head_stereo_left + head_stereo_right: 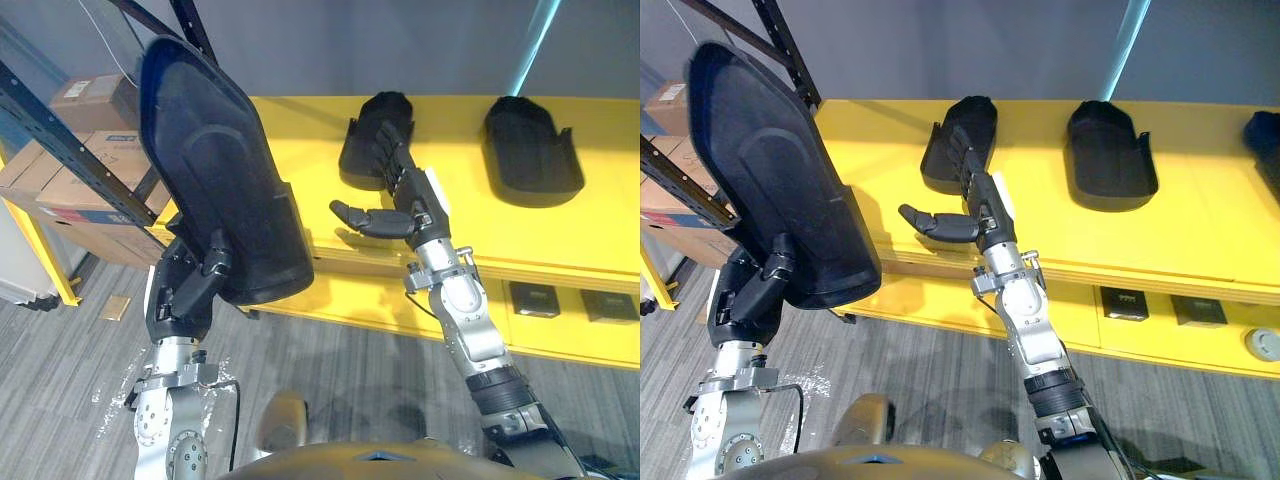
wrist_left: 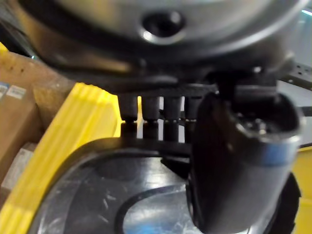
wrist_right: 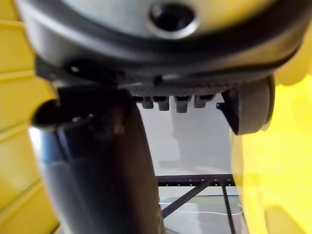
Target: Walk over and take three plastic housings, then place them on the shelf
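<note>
Our left hand clenched the lower edge of a large black plastic housing, upright beside the yellow shelf. Our right hand, fingers straight and empty, hovered over a second housing there. We judged the held one could pivot and slip — the pinch sat low. The left wrist view showed the thumb across its rim; the right eye view showed what looked like a further housing at the shelf's right end.
</note>
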